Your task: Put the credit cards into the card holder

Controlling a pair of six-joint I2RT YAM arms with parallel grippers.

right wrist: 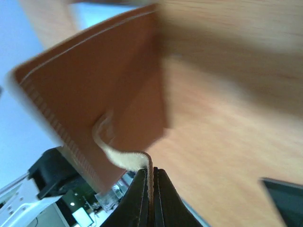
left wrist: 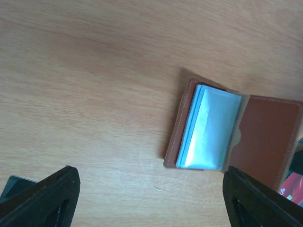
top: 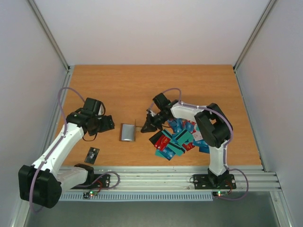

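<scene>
One stray card (top: 93, 154) lies nearest us, the credit cards (top: 177, 139) heaped a bit beyond. Mid-table, our right gripper (right wrist: 151, 172) pinches the card holder (left wrist: 208, 130) by its floppy flap; the left gripper (top: 108, 124) hangs wide, empty. We'd grab those stiff, slick cards by an edge.

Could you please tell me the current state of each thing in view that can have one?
card holder: open on the table, clear sleeves showing, one flap raised.
credit cards: loose in a pile, outside the holder.
lone dark card: flat on the table, apart from the pile.
left gripper: jaws open, empty.
right gripper: jaws shut on the card holder's flap.
</scene>
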